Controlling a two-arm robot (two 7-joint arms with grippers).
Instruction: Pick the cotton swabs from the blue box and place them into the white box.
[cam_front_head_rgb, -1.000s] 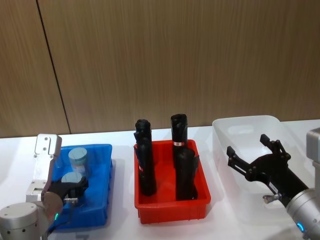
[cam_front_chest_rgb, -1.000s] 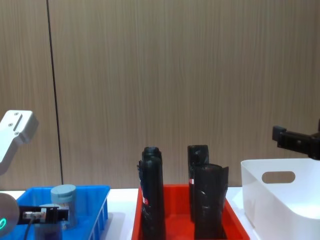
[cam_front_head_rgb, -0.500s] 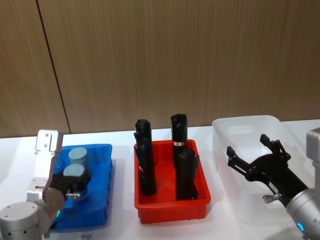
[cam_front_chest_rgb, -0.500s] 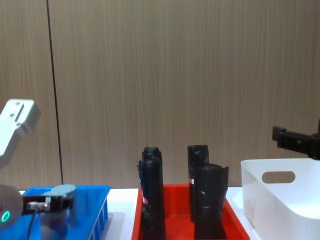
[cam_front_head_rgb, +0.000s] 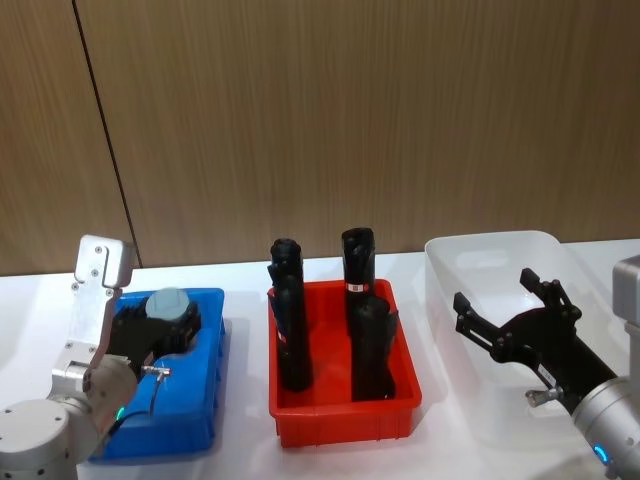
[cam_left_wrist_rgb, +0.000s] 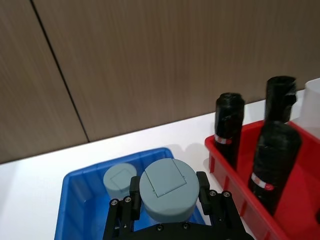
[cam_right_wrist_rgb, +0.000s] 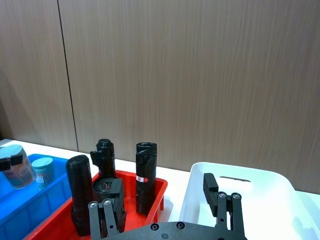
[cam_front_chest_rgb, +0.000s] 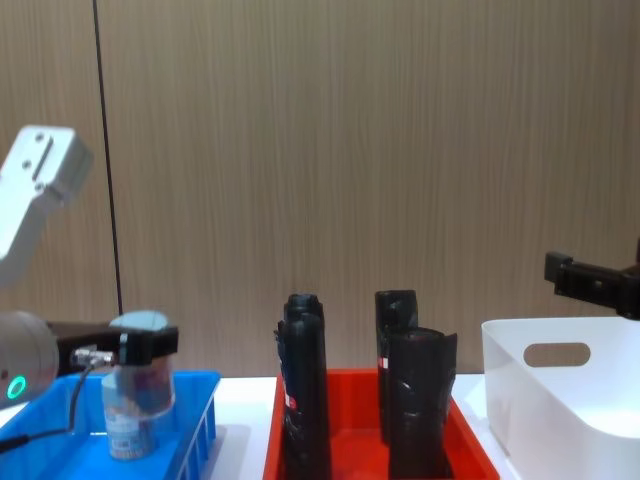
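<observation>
My left gripper (cam_front_head_rgb: 160, 322) is shut on a cotton swab jar (cam_left_wrist_rgb: 167, 186) with a pale blue lid and holds it lifted over the blue box (cam_front_head_rgb: 190, 425). In the chest view the held jar (cam_front_chest_rgb: 140, 390) hangs with its base about level with the blue box's rim (cam_front_chest_rgb: 190, 380). A second cotton swab jar (cam_left_wrist_rgb: 120, 179) stands inside the blue box, behind the held one. My right gripper (cam_front_head_rgb: 490, 288) hovers open over the near part of the white box (cam_front_head_rgb: 490, 245), nothing between its fingers.
A red bin (cam_front_head_rgb: 340, 412) with four tall black wrapped cylinders (cam_front_head_rgb: 290, 320) stands between the blue box and the white box. A wood-panelled wall rises behind the white table (cam_front_head_rgb: 240, 460).
My left gripper has risen with the cotton swab jar, from low inside the blue box to above it. The right arm has not moved.
</observation>
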